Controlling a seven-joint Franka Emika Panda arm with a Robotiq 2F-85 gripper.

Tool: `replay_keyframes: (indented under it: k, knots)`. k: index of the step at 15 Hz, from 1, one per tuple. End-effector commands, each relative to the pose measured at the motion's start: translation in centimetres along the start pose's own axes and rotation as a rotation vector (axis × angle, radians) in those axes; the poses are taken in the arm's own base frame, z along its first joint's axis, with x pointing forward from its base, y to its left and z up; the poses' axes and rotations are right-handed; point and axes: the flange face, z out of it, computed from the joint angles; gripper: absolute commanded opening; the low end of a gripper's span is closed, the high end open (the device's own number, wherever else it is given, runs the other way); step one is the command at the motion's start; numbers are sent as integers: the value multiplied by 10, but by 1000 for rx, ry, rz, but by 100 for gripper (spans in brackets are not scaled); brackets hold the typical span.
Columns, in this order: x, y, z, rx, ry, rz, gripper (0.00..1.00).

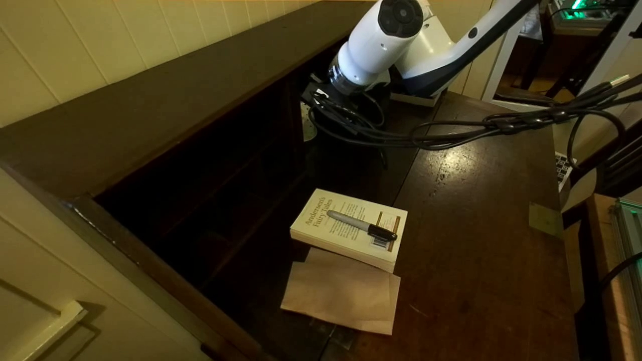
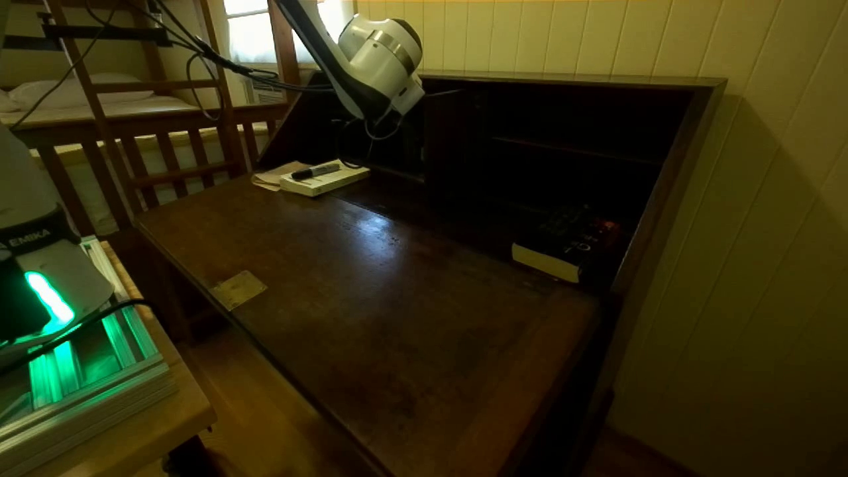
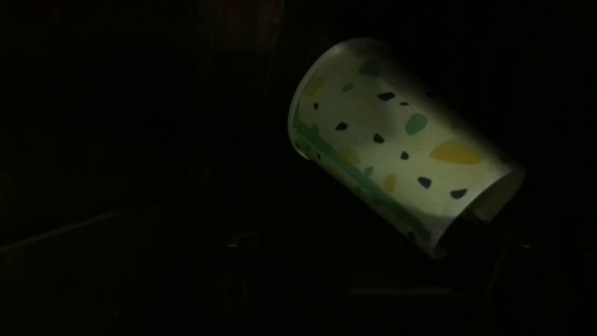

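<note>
A pale paper cup (image 3: 401, 126) with green, yellow and dark flecks lies slanted across the wrist view, its wider rimmed end up and left. In an exterior view a strip of the cup (image 1: 308, 123) shows beside my dark gripper (image 1: 341, 118), at the edge of a desk compartment. My gripper (image 3: 378, 245) is nearly lost in shadow in the wrist view, with faint glints on either side below the cup. I cannot tell whether its fingers touch the cup. Cables and shadow hide the fingers in both exterior views.
A cream book (image 1: 312, 220) bears a grey marker (image 1: 353, 221); brown paper (image 1: 341, 296) lies beside it. A dark thick book (image 2: 563, 245) sits in the right compartment. The desk hutch (image 1: 165, 95) has dark shelves and dividers. Black cables (image 1: 451, 138) hang over the desktop (image 1: 476, 240).
</note>
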Motion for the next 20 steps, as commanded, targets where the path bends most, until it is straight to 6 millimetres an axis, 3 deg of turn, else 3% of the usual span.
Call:
replay_keyframes:
  k: [1, 5, 9, 14, 20]
  knots:
    - [0, 6, 1, -13, -15, 47, 56]
    - [1, 3, -7, -8, -11, 43, 27]
    - [-8, 22, -2, -48, -35, 37, 1]
    - [-7, 25, -7, -65, -37, 41, 0]
    - [-11, 32, -35, -115, -42, -63, 0]
